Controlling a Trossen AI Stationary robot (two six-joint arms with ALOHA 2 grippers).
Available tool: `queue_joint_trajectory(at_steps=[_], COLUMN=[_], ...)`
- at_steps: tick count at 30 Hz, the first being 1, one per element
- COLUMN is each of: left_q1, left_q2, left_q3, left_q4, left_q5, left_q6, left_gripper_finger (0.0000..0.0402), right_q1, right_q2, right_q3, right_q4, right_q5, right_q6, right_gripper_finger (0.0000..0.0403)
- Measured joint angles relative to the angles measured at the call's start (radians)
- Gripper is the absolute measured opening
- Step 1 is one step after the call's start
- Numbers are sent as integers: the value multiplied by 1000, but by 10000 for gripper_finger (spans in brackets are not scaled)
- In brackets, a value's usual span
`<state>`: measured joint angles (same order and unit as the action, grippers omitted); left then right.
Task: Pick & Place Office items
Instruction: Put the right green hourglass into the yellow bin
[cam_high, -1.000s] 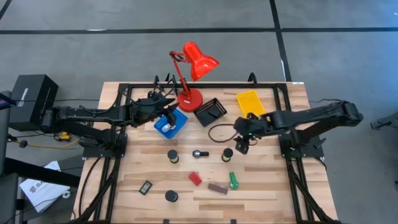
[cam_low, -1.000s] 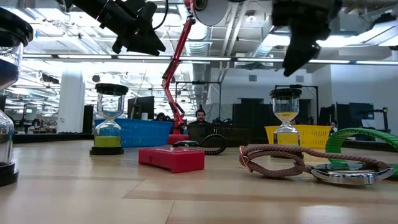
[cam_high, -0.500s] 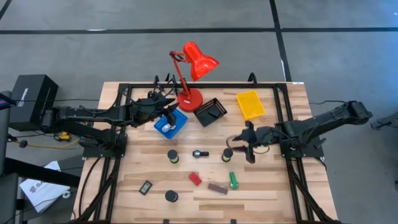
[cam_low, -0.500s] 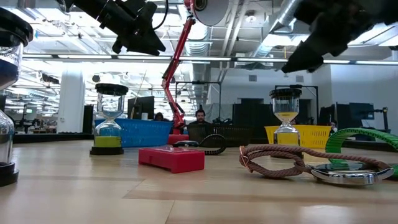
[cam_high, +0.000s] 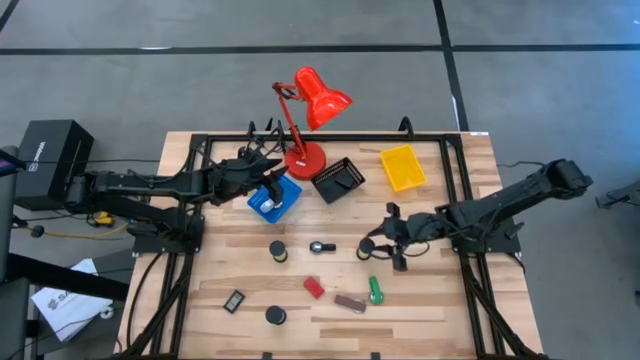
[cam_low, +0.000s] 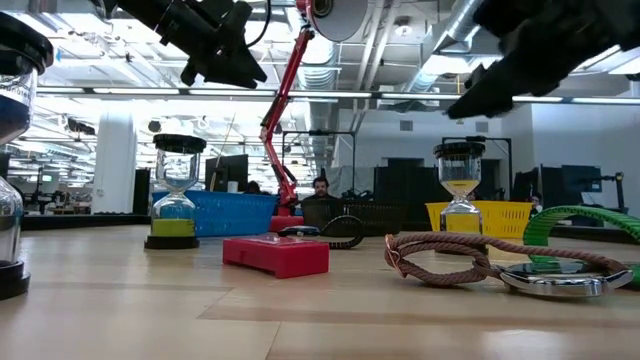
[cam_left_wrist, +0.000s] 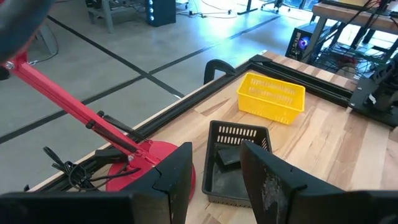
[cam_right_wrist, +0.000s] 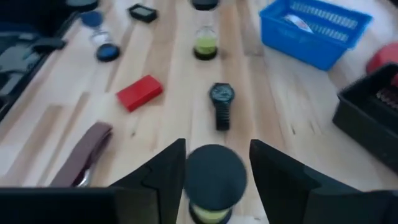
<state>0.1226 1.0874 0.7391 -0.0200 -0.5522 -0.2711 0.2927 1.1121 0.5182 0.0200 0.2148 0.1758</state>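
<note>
A small hourglass with yellow sand (cam_high: 367, 247) stands upright on the table. Its black top (cam_right_wrist: 214, 171) lies between the fingers of my right gripper (cam_high: 379, 243), which is open and reaches in low from the table's right. The fingers stand close on either side, and the hourglass rests on its base. My left gripper (cam_high: 268, 180) hangs open and empty above the blue tray (cam_high: 276, 203). Other office items lie on the table: a green-sand hourglass (cam_right_wrist: 206, 45), a black watch (cam_right_wrist: 221, 102), a red block (cam_right_wrist: 139, 92) and a brown strap (cam_right_wrist: 81, 155).
A black tray (cam_high: 338, 180) and a yellow tray (cam_high: 402, 167) sit at the far side beside the red desk lamp (cam_high: 305, 130). A green item (cam_high: 375, 290), a small black rectangle (cam_high: 234, 300) and a blue-sand hourglass (cam_high: 275, 315) lie toward the near edge.
My right gripper has come down and moved toward the table's near-left, toward the yellow hourglass. It has tipped from pointing steeply down to a low slant, and its fingers now flank the hourglass top. The hourglass has stayed where it was.
</note>
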Motion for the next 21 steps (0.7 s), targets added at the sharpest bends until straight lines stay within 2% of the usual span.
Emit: queue_joint_trajectory(at_steps=[3, 7, 12, 17, 21], left_q1=[0, 0, 0, 0, 0], left_q2=[0, 0, 0, 0, 0], left_q3=[0, 0, 0, 0, 0], left_q4=[-1, -2, -1, 0, 0], left_q5=[0, 32, 78, 79, 79], left_q6=[-15, -70, -76, -77, -77], left_gripper_finger=[131, 131, 131, 131, 131], right_q1=[-24, -40, -40, -40, -36], right_q2=[42, 75, 82, 88, 89], right_q3=[0, 11, 65, 91, 90], right_q4=[36, 83, 81, 77, 39], right_q5=[-5, -8, -9, -103, -114], right_q6=[27, -102, -244, -201, -157], right_gripper_finger=[167, 169, 191, 226, 246])
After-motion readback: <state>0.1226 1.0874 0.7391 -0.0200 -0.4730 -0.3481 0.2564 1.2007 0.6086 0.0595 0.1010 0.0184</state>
